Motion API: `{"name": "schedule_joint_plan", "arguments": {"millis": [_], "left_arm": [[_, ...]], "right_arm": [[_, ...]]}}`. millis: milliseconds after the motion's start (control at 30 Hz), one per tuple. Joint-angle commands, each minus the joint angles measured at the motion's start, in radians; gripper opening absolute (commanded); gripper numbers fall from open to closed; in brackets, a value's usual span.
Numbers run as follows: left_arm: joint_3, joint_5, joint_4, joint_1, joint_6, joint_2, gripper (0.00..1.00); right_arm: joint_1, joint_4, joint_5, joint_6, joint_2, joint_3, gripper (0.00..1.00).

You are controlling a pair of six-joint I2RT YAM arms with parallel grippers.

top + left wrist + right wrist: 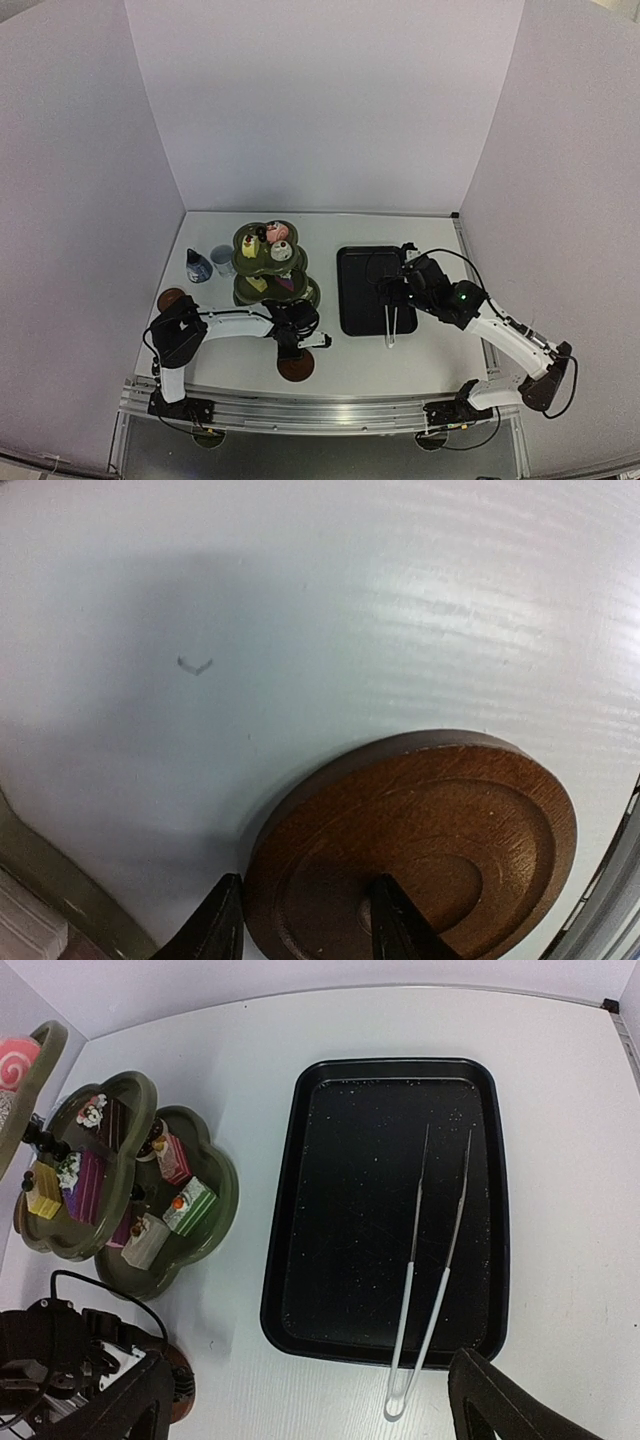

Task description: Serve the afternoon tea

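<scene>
The dark green three-tier stand (256, 267) stands at the back left, with small pink, green, yellow and white pastries (190, 1203) on its tiers (226, 1175). A white cup (222, 258) and a small blue jug (198, 266) stand just left of it. My left gripper (308, 905) reaches down in front of the stand and is open astride the rim of a brown wooden saucer (440, 830) lying flat on the table. One finger is outside the rim, the other in its hollow. My right gripper (310, 1385) hangs open above the near end of the black tray, holding nothing.
The black rectangular tray (360, 1210) lies right of the stand, with metal tongs (430, 1260) across it, their bend over its near edge. A second brown saucer (170, 297) lies at the left, near the left arm. White walls enclose the table on three sides.
</scene>
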Motion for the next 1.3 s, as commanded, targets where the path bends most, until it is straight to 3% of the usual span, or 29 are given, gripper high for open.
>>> {"name": "schedule_joint_plan", "arguments": {"millis": [0, 333, 633, 767, 900, 967, 1067, 1267], "left_arm": [[0.008, -0.019, 0.092, -0.026, 0.032, 0.094, 0.42], [0.119, -0.044, 0.034, -0.019, 0.043, 0.059, 0.47], [0.193, -0.013, -0.158, 0.017, 0.063, -0.063, 0.60], [0.275, 0.113, -0.328, 0.054, 0.076, -0.143, 0.62], [0.295, 0.285, -0.624, 0.138, 0.185, -0.234, 0.78], [0.265, 0.290, -0.780, 0.167, 0.244, -0.281, 0.83], [0.165, 0.268, -0.881, 0.243, 0.282, -0.372, 0.86], [0.064, 0.226, -0.954, 0.650, 0.384, -0.461, 1.00]], "right_arm": [[0.010, -0.004, 0.025, 0.001, -0.029, 0.033, 0.93], [0.014, -0.008, 0.027, -0.004, -0.025, 0.033, 0.93], [0.017, -0.007, 0.013, -0.005, -0.017, 0.033, 0.93], [0.018, -0.007, 0.014, -0.007, -0.016, 0.044, 0.93], [0.017, -0.009, 0.030, 0.005, -0.028, 0.050, 0.93], [0.017, -0.014, 0.040, 0.013, -0.031, 0.046, 0.94], [0.018, -0.030, 0.057, 0.034, -0.027, 0.037, 0.97], [0.015, -0.051, 0.075, 0.057, -0.004, 0.030, 0.98]]}}
